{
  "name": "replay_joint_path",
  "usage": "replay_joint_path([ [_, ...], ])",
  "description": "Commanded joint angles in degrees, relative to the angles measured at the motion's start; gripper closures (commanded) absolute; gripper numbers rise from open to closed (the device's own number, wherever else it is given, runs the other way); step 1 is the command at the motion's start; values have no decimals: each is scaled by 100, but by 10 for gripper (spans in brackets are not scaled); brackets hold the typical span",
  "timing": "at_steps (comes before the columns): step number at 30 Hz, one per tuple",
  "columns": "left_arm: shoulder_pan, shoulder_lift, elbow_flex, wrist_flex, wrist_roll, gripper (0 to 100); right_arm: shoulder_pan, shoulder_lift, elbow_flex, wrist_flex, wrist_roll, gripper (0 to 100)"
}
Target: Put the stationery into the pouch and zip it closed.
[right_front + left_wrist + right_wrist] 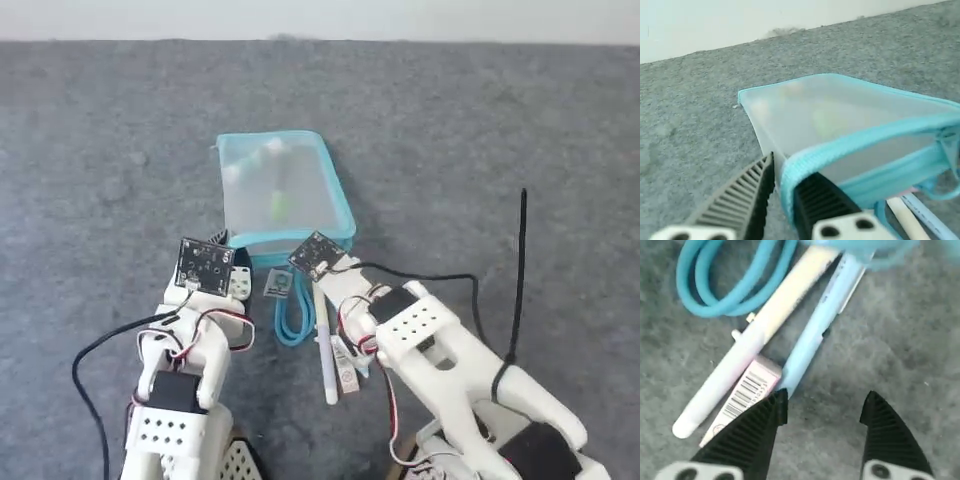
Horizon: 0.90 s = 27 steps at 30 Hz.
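A: what's the left gripper point(785, 172) doing?

B: pinching the pouch point(840, 115) by its teal zipper edge. The right gripper point(826, 399) is part open by the blue pen point(815, 325). That and the cream pen point(757, 330) lie outside the pouch, near its mouth.

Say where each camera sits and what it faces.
High view: fixed overhead, looking down on the pouch and both arms.
Left wrist view: on that wrist, facing the pouch past the left gripper, shut on its zip edge.
Right wrist view: on that wrist, facing down past the open right gripper at the pens.
High and left wrist views share the pouch.
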Motion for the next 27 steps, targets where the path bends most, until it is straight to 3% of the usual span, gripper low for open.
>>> replay_joint_path([
  [1,9,-26,-75,-105,-79,987,-4,356,-26,-303,44,760],
  [11,0,-62,-75,-105,-79,987,48,620,-114,-312,53,761],
  [20,0,-70,-75,-105,-88,987,1235,646,-519,-189,-202,761],
  [27,0,-70,-75,-105,-88,987,1473,602,-563,-189,-378,760],
])
